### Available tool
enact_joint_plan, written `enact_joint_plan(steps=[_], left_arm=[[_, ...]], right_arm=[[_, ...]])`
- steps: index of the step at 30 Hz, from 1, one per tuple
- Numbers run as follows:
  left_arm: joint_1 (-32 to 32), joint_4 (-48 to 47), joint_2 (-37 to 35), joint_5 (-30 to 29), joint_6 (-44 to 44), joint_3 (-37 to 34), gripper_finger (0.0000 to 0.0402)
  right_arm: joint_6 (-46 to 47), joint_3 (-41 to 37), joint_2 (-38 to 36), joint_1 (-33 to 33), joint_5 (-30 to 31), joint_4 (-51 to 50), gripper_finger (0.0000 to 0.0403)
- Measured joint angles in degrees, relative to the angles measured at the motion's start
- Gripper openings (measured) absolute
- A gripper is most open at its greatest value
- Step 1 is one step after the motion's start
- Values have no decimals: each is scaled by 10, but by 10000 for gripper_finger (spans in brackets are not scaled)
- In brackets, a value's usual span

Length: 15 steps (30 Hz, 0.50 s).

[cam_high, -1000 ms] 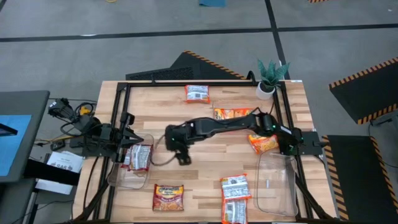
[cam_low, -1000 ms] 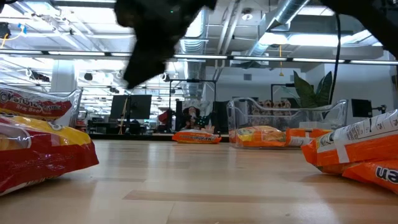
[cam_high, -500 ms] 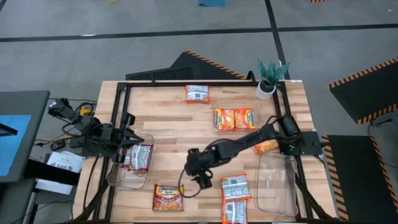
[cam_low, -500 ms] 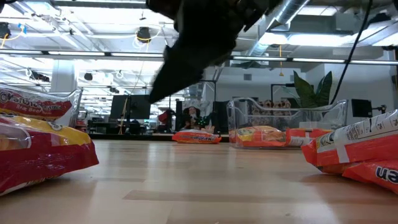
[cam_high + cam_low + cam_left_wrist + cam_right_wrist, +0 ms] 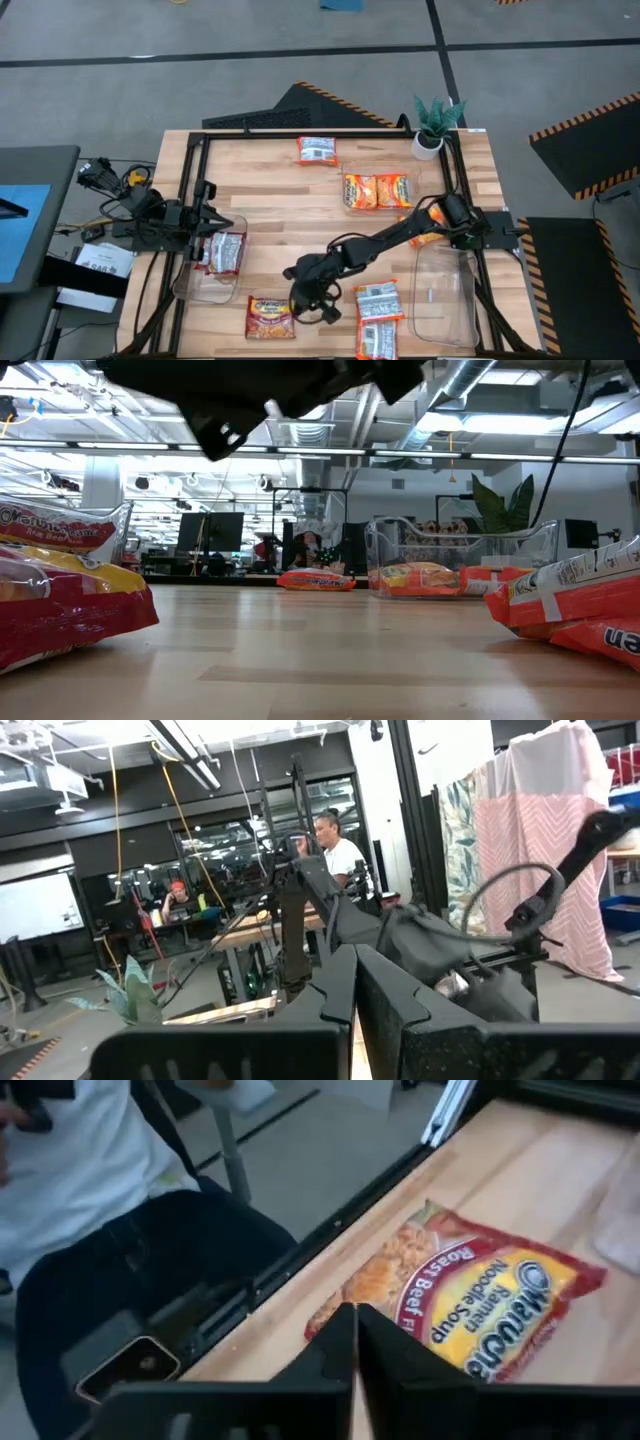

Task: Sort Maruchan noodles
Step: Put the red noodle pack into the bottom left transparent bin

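Note:
Maruchan noodle packets lie flat on the wooden table: a dark red and yellow one (image 5: 270,315) near the front edge, two white ones (image 5: 378,300) to its right, a white one (image 5: 317,150) at the far side, an orange pair (image 5: 377,190) in a clear bin at the far side, and another orange one (image 5: 427,230) under my right arm. Two more packets lie in the left clear bin. My right gripper (image 5: 312,305) is shut and hangs above the table, just right of the dark red packet (image 5: 470,1310), touching nothing. My left gripper (image 5: 218,222) rests shut at the table's left.
A clear bin (image 5: 205,280) stands at the near left and another (image 5: 445,295) at the near right. A small potted plant (image 5: 435,125) is at the far right corner. A black frame (image 5: 320,133) rims the table. A person sits just beyond the near edge (image 5: 110,1170).
My right gripper has swung from the table's middle toward the near edge, ending beside the dark red packet. The packets have stayed where they were.

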Motion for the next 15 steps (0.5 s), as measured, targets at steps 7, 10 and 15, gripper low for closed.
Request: enact_joint_plan(steps=[7, 10, 15], left_arm=[[0, 1, 0, 3, -9, 0, 0], [0, -4, 0, 3, -11, 0, 0], [0, -21, 0, 3, -21, 0, 0]], right_arm=[[22, 162, 127, -11, 0, -21, 7], [22, 221, 162, -7, -21, -74, 7], [15, 250, 170, -11, -26, -129, 7]])
